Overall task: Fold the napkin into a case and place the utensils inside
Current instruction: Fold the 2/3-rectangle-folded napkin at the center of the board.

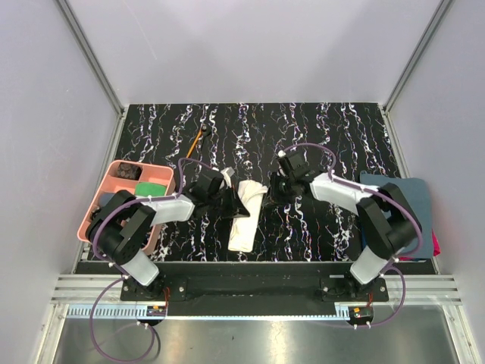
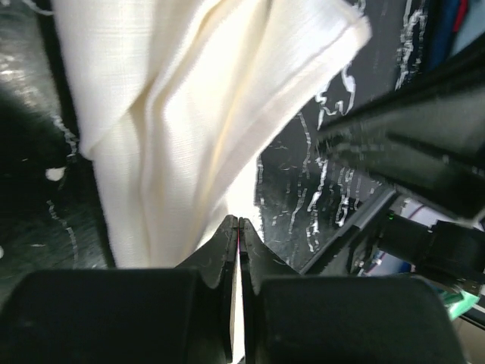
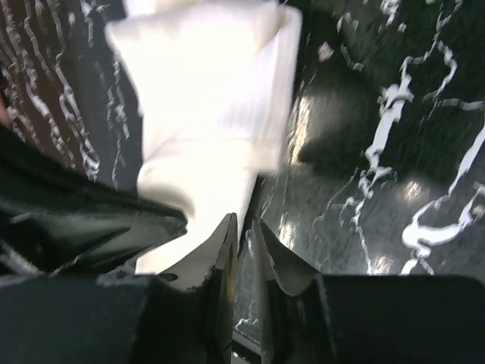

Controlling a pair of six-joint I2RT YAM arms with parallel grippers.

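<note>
cream napkin (image 1: 242, 231) — on the table

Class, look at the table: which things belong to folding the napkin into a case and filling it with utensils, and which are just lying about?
For the job: napkin; orange-handled stick.
Lying about: pink tray; blue-grey towel.

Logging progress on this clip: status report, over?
Left fingers shut empty over napkin. Right fingers nearly together at its edge, grip unclear. Napkin loosely folded, not yet a neat case. No obstruction seen.
</note>
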